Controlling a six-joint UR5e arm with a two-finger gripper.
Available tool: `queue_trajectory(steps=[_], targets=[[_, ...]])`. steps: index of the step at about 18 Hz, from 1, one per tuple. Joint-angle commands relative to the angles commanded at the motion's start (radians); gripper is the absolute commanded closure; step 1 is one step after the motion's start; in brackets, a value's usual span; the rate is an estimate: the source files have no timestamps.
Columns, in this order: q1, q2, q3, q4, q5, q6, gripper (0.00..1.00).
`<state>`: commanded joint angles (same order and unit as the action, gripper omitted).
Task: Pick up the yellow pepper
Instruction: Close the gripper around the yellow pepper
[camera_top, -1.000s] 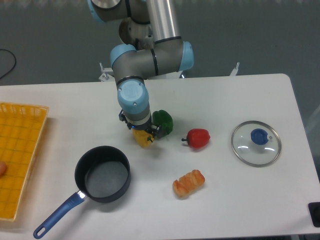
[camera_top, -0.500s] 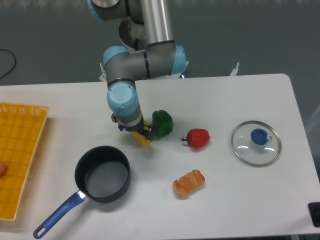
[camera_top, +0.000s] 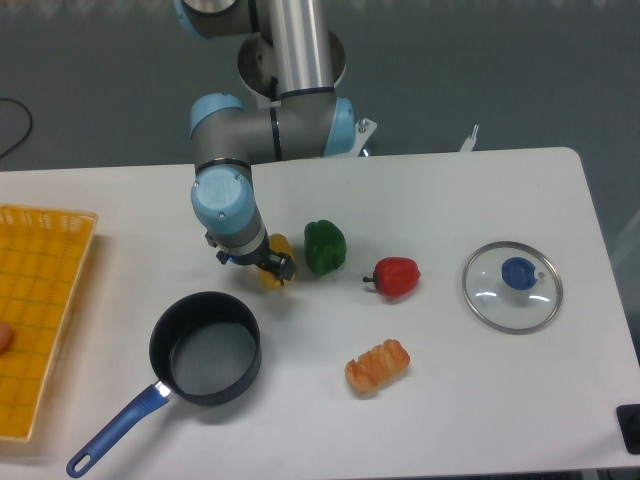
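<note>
One black saucepan (camera_top: 205, 347) with a blue handle is sitting nearest the camera on the white desk (camera_top: 480, 400), handle pointing toward the front left. Right of it, a croissant (camera_top: 377, 367) is lying on its side. At the left edge, a yellow basket (camera_top: 35, 310) is resting partly out of view. Farther back, a red pepper (camera_top: 396, 276) is lying with its stem pointing left, and a glass lid (camera_top: 512, 286) with a blue knob is lying flat toward the right, well apart from the pepper. Just behind the saucepan, the gripper (camera_top: 268, 266) is pointing down over the yellow pepper (camera_top: 274, 262), and the pepper is showing between its dark fingers; whether the gripper is open or closed around the pepper cannot be told, as the wrist is hiding most of the contact. Whether the pepper is touching the desk cannot be told. A green pepper (camera_top: 325, 246) is standing just beside the yellow one, to its right. Behind these, the arm's grey and blue joints are rising toward the back of the desk.
</note>
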<state>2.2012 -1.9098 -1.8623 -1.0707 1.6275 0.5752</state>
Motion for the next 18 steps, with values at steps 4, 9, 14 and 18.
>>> queue_trajectory(steps=[4, 9, 14, 18], targets=[[0.046, 0.021, 0.002, -0.005, 0.000, 0.002, 0.00], [0.089, 0.026, 0.002, -0.005, 0.006, 0.005, 0.00], [0.092, 0.023, -0.006, -0.011, 0.023, -0.015, 0.00], [0.089, 0.023, -0.017, -0.011, 0.023, -0.037, 0.00]])
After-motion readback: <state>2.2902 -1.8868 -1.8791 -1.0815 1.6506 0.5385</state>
